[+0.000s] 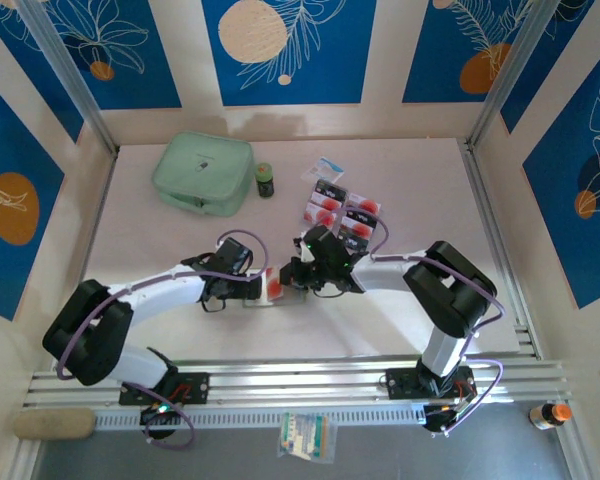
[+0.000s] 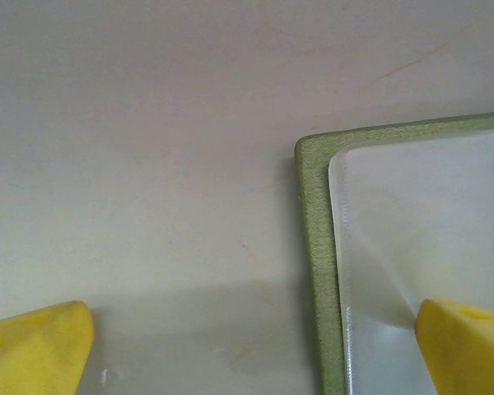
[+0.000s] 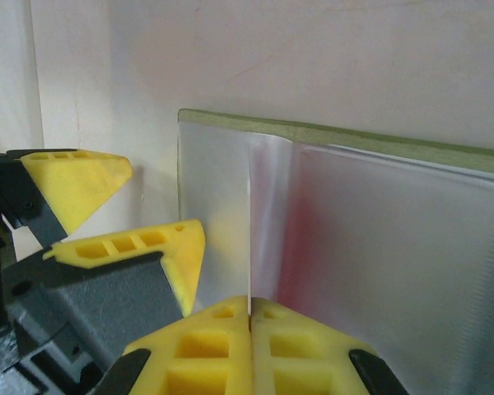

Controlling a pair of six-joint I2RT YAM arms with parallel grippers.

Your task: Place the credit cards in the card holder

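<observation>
The olive-green card holder (image 2: 314,239) lies open on the table between my two arms, its clear sleeves (image 3: 379,247) facing up. My left gripper (image 2: 251,354) is open at the holder's left edge. One of its yellow fingertips (image 2: 469,346) rests over the sleeve and the other over bare table. My right gripper (image 3: 249,317) is shut on a thin whitish credit card (image 3: 249,230) seen edge-on, standing against the sleeves, with a red blur beside it. From above, that red-dot card (image 1: 273,284) shows between the grippers. More credit cards (image 1: 342,207), red-dot and black, lie behind the right arm.
A mint-green zip pouch (image 1: 202,173) sits at the back left with a small dark bottle (image 1: 265,180) beside it. A white-and-blue sachet (image 1: 328,166) lies just behind the loose cards. The left gripper's fingers (image 3: 74,185) stand close beside my right gripper.
</observation>
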